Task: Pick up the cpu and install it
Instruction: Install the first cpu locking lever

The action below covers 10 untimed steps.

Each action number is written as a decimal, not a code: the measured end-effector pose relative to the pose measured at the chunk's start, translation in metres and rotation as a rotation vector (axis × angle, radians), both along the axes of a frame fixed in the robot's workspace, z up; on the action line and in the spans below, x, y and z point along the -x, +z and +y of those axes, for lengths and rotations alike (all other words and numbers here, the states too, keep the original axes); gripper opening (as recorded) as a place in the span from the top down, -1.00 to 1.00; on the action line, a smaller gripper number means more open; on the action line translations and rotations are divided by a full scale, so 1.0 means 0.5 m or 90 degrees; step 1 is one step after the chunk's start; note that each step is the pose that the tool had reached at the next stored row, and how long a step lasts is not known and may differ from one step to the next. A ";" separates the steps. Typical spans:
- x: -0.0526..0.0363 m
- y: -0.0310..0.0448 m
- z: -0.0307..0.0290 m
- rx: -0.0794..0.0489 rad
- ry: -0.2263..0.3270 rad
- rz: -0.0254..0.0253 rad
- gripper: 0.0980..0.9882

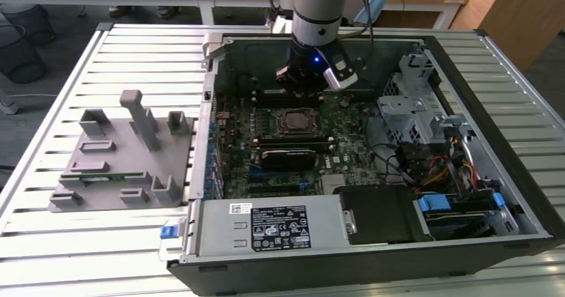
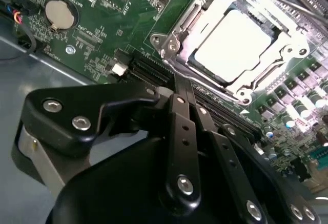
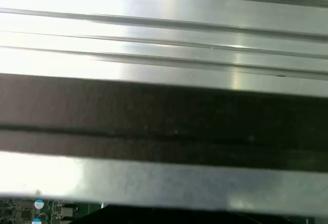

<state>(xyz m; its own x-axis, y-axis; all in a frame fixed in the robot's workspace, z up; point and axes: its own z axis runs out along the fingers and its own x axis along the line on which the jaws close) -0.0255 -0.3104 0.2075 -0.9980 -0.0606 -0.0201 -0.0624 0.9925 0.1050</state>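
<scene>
Here we find the cpu [image 2: 230,42] already lying in its socket [image 2: 174,34] on the green motherboard [image 2: 102,8], its pale metal top showing flat and square inside the steel retention frame in the second wrist view. In the exterior view the socket [image 1: 298,120] sits mid-board inside the open computer case [image 1: 494,145], which lies on the slatted bench [image 1: 132,52].

The end effector [image 2: 180,88] hangs just above and beside the socket, and its two black fingers [image 2: 179,126] stand together, pressed closed with nothing between them. In the exterior view the end effector [image 1: 306,79] is just beyond the socket, over the board.

We judge the seating step to be about done, so doing it well now means checking that the chip lies level, with no corner riding up on the frame. We would keep any contact light and vertical, since a sideways nudge could shift the chip on the delicate contacts beneath. The nearby memory slots [image 2: 154,73] leave little room, so we should move clear of them.
</scene>
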 end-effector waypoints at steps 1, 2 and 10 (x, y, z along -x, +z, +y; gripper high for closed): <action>0.000 0.000 -0.002 0.000 0.000 0.0000 0.98; 0.000 0.000 -0.003 0.000 0.000 0.0000 0.98; 0.000 0.000 -0.014 0.000 0.000 0.0000 0.98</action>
<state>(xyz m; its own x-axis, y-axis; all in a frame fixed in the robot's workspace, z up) -0.0253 -0.3174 0.2074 -0.9980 -0.0605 -0.0201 -0.0622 0.9925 0.1049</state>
